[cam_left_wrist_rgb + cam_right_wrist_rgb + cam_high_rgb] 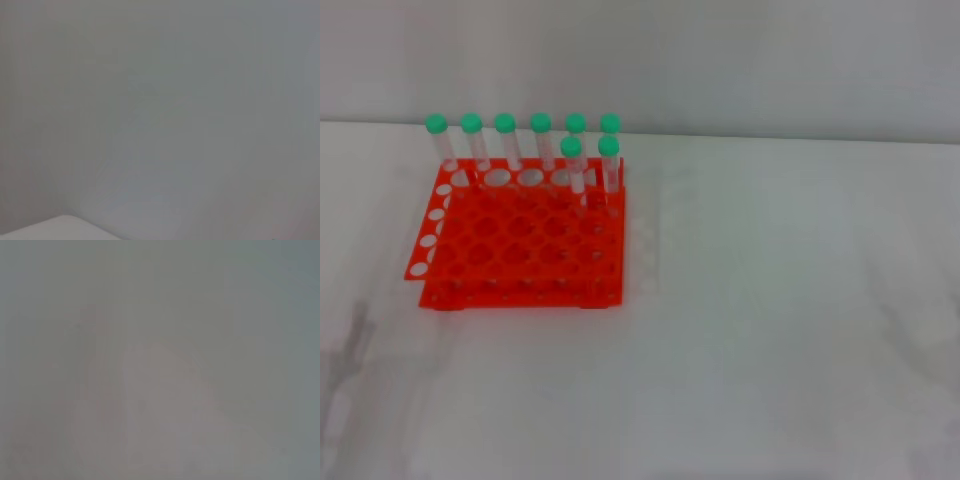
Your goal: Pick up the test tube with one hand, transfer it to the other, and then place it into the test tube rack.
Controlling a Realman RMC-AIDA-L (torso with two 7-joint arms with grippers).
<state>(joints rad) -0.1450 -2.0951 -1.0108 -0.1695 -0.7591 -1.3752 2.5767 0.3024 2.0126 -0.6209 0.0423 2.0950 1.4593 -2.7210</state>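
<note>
1. Orange-red plastic forms the test tube rack (520, 245), a square grid of round holes with perforated side panels, standing on the white table (780, 330) toward its far left corner.
2. Eight clear tubes with green caps stand upright in the rack, all at its far side.
3. Six of them fill the back row (523, 140) from the rack's left edge across to its right.
4. The other two stand one row nearer, at the right end: one test tube (609, 165) by the rack's right edge and its neighbour (573, 168) just to its left.
5. The remaining holes across the middle and near rows of the rack are open.
6. No loose tube lies on the tabletop in the head view.
7. Neither gripper nor arm appears in the head view, so whether their fingers are apart or together cannot be told.
8. The left wrist view shows only a pale grey surface with a lighter patch at one corner; nothing in it can be identified.
9. The right wrist view shows only a uniform grey-pink blur, with no object or finger to make out.
</note>
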